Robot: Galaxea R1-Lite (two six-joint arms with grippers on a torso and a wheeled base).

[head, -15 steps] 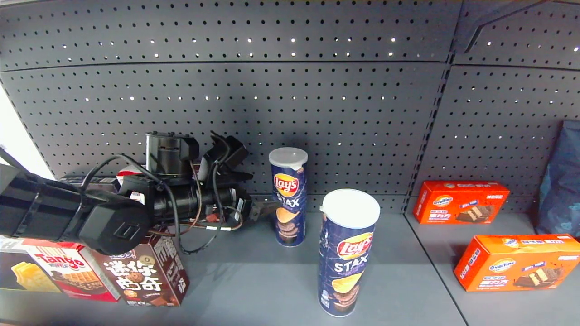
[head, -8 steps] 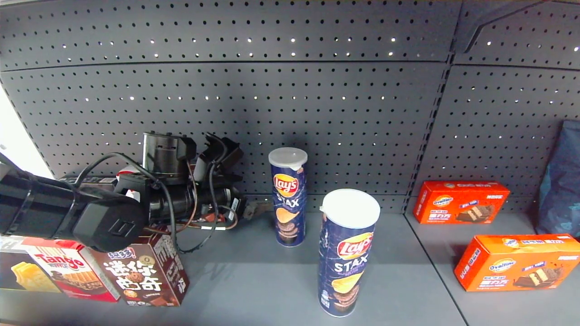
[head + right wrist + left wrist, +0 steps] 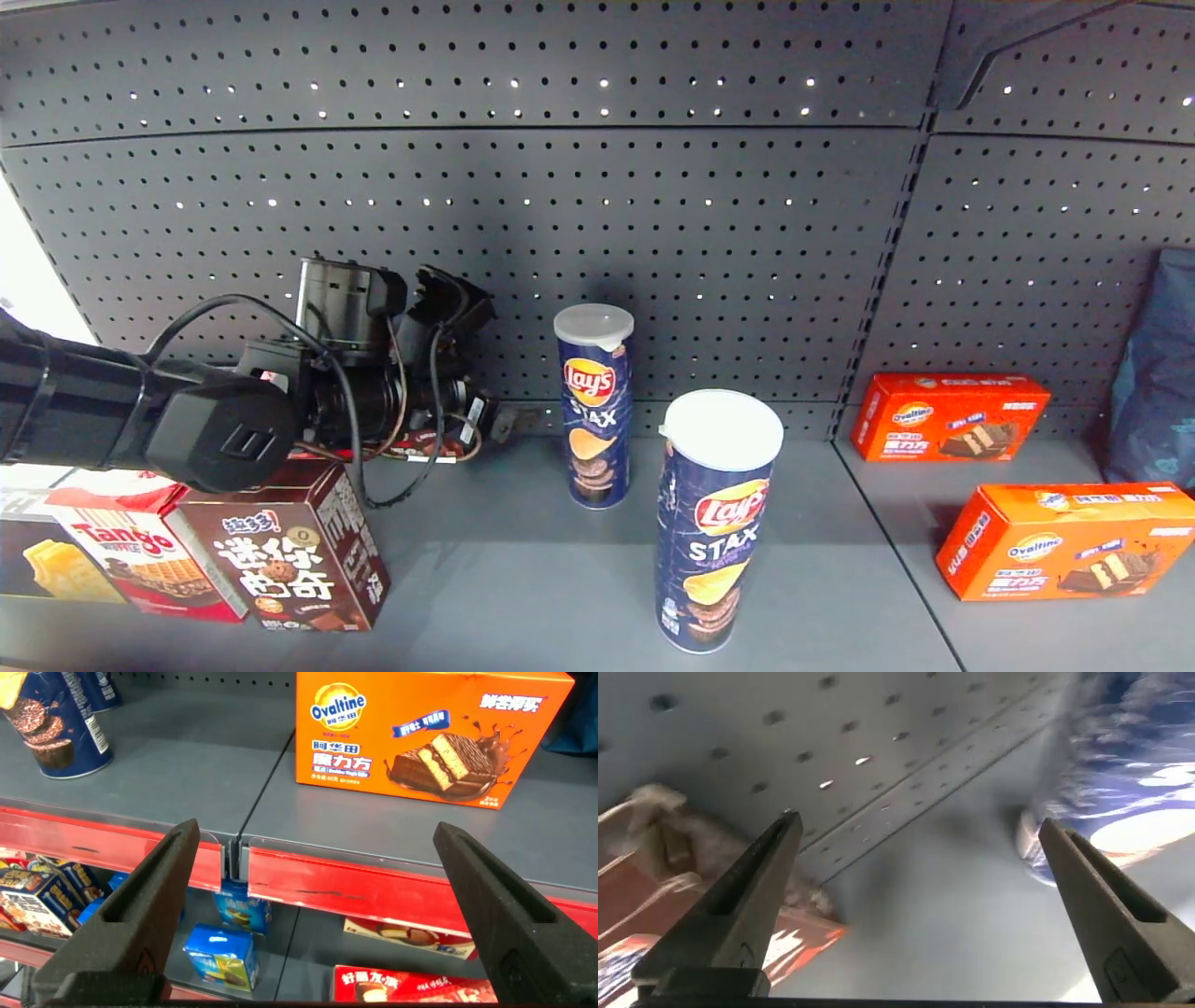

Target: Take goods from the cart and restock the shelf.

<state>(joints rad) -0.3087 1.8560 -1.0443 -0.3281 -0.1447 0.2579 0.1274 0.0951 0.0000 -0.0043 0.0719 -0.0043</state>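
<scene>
In the head view, you have the left arm (image 3: 140, 429) lying across the left middle of the frame. The left pincer (image 3: 501, 424) is at the arm's right end, low over the shelf (image 3: 523, 579) and close to the pegboard back (image 3: 560, 205). The rear chip can (image 3: 594, 407) stands upright near the frame's centre, just right of that pincer and apart from it. The front chip can (image 3: 717, 519) stands upright lower and further right, nearer the shelf's front edge. At lower left, a brown biscuit box (image 3: 285, 551) and a red wafer box (image 3: 131, 555) stand side by side under the arm. At the right, the rear orange box (image 3: 950, 416) lies by the back panel and the front orange box (image 3: 1064, 539) lies nearer the front.

In the left wrist view, your left pincer's fingers stand wide apart with nothing between them. Beyond them the shelf floor meets the pegboard back. The rear chip can, blurred, sits beside one finger and outside the gap. A blurred reddish box (image 3: 654, 887) lies behind the other finger.

In the right wrist view, your right pincer (image 3: 318, 833) is also spread apart and holds nothing. It hangs in front of the shelf's red edge strip (image 3: 374, 882). Beyond the strip the front orange box sits on the shelf, with the foot of the front chip can well apart from it. Beneath the strip, small blue packs (image 3: 224, 952) sit on a lower shelf.
</scene>
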